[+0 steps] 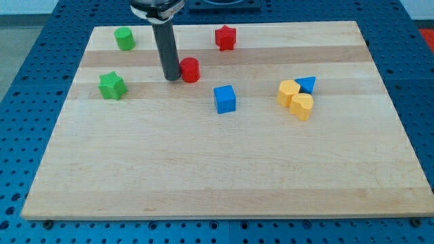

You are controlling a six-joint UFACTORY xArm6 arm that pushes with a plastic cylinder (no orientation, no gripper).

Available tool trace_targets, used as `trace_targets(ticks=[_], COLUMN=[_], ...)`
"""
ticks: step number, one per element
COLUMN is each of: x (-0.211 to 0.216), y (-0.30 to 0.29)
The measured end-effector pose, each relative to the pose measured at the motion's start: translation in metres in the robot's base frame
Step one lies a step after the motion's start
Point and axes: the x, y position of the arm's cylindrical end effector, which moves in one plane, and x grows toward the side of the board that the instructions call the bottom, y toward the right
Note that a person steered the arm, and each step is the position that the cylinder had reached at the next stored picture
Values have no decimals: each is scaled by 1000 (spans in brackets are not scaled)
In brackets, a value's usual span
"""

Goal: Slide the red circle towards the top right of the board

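Board (224, 169) of pale wood lies on blue pegboard (27, 41); my tip (171, 78), a jawless end effector, touches red circle (190, 70).

high oblique view, whole board (224, 196)

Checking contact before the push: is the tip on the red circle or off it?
On it: my tip touches the red circle on its left side.

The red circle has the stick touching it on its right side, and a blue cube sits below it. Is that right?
Not quite. In the camera view my tip sits against the left side of the red circle, not its right. The blue cube does sit below it, toward the view's right.
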Motion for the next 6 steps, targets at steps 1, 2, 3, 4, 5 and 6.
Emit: trace_targets(ticks=[1, 2, 3, 4, 5, 6], x=[-7, -8, -16, -36, -52, -54], y=[28, 69, 108, 138, 162, 200])
